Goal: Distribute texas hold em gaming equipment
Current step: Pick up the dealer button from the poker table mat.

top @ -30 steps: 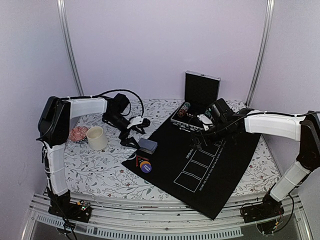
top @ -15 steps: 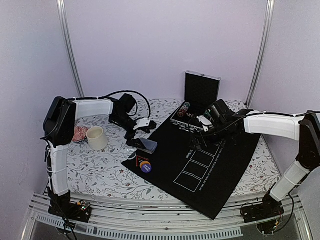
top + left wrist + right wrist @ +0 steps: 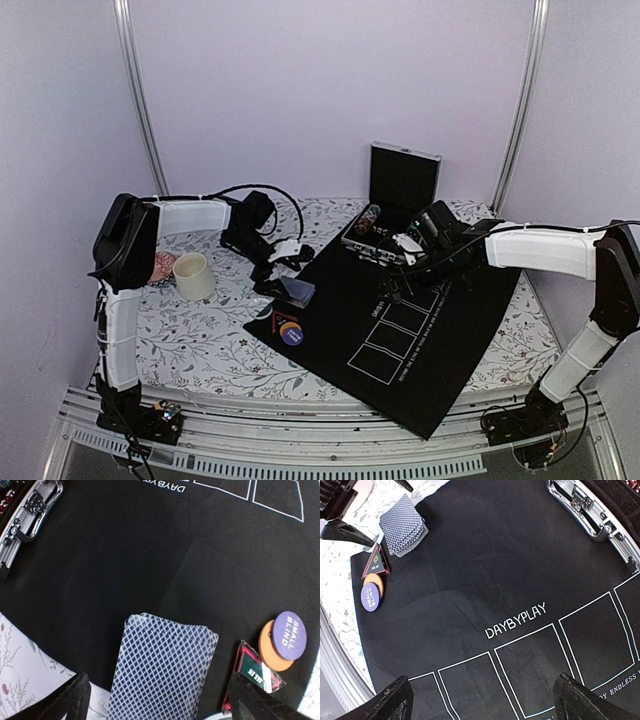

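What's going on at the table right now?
The left gripper hovers open over the deck, a finger on either side, not gripping it. The deck lies at a corner of the mat, beside the discs. The right gripper hangs open and empty over the mat, near the open case. Nothing is dealt out yet.

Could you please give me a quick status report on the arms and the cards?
Left gripper open, fingers spread over card deck. Right gripper open, empty, over mat. Deck stacked, undealt. Nothing blocking.
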`<act>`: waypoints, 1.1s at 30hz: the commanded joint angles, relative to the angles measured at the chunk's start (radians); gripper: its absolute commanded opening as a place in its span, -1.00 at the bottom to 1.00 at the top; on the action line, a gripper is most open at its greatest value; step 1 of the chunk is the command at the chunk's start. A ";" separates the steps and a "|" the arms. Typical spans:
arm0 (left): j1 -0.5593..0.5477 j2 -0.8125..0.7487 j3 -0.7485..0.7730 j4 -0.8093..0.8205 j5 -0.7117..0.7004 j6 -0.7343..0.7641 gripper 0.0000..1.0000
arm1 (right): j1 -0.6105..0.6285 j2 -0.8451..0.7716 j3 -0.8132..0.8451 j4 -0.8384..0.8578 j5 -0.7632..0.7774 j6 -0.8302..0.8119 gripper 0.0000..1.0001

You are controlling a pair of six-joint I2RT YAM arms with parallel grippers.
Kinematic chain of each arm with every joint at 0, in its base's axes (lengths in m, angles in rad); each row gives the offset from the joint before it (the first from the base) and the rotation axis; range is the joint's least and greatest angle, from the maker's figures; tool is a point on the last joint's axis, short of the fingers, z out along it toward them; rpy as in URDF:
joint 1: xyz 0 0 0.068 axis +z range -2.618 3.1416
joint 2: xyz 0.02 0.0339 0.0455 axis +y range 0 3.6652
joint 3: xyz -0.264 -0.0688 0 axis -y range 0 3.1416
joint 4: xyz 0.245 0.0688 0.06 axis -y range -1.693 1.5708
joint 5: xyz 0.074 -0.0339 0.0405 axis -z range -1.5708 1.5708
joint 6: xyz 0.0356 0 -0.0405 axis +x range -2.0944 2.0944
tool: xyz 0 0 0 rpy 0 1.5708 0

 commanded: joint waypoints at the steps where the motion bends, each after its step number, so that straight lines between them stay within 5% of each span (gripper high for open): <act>1: -0.002 -0.044 -0.008 -0.017 0.031 0.003 0.96 | -0.010 -0.006 0.002 0.004 0.006 -0.011 0.98; 14: 0.000 -0.192 -0.161 0.066 -0.010 -0.054 0.96 | -0.079 0.012 0.149 -0.069 0.095 -0.052 0.98; 17: 0.000 -0.283 -0.221 0.116 -0.077 -0.186 0.96 | -0.079 0.015 0.160 -0.073 0.095 -0.046 0.98; 26: -0.035 -0.563 -0.542 0.336 -0.381 -0.885 0.70 | -0.079 0.017 0.117 -0.065 0.074 -0.017 0.98; 29: -0.059 -0.612 -0.626 0.344 -0.441 -0.976 0.69 | -0.079 0.029 0.116 -0.055 0.061 -0.017 0.98; 33: -0.090 -0.619 -0.696 0.348 -0.552 -0.919 0.80 | -0.079 0.041 0.120 -0.053 0.046 -0.020 0.98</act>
